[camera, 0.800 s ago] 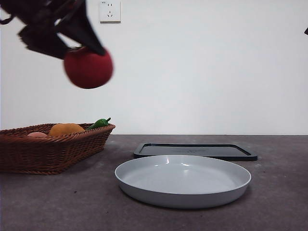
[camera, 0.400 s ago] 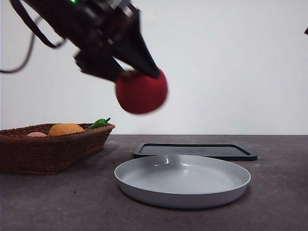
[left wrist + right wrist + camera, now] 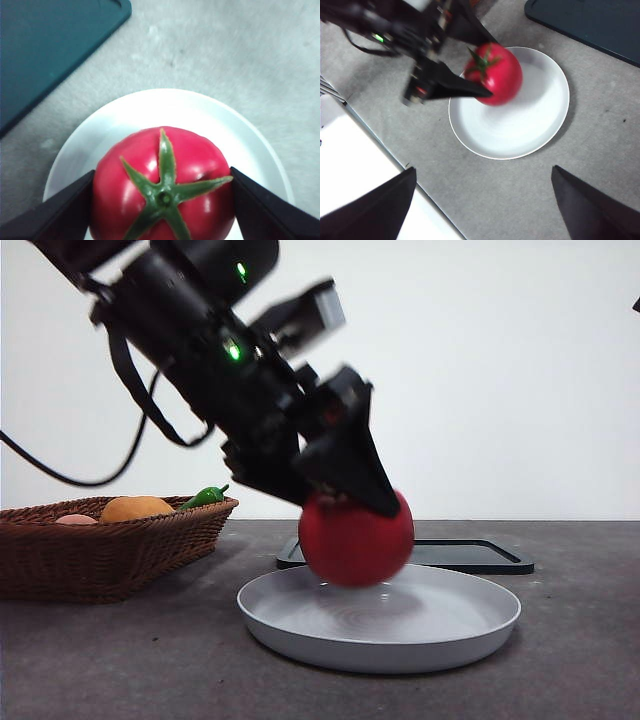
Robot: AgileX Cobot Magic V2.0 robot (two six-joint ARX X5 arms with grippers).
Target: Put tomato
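The red tomato (image 3: 356, 540) with its green calyx (image 3: 164, 192) is held low over the left part of the grey-white plate (image 3: 450, 625). I cannot tell whether it touches the plate. My left gripper (image 3: 345, 498) comes down from the upper left and is shut on the tomato (image 3: 150, 170), one black jaw on each side. The right wrist view shows the tomato (image 3: 495, 75) over the plate (image 3: 540, 125) from high up. My right gripper (image 3: 482, 207) hangs well above the table, open, with nothing between its jaws.
A wicker basket (image 3: 100, 555) at the left holds an orange fruit (image 3: 138, 508) and a green pepper (image 3: 205, 496). A dark flat tray (image 3: 470, 555) lies behind the plate. A black tip of the waiting arm (image 3: 636, 305) shows at the top right.
My left gripper has carried the tomato from high above the basket rightward and down, to just over the plate. The basket, plate and tray have not moved.
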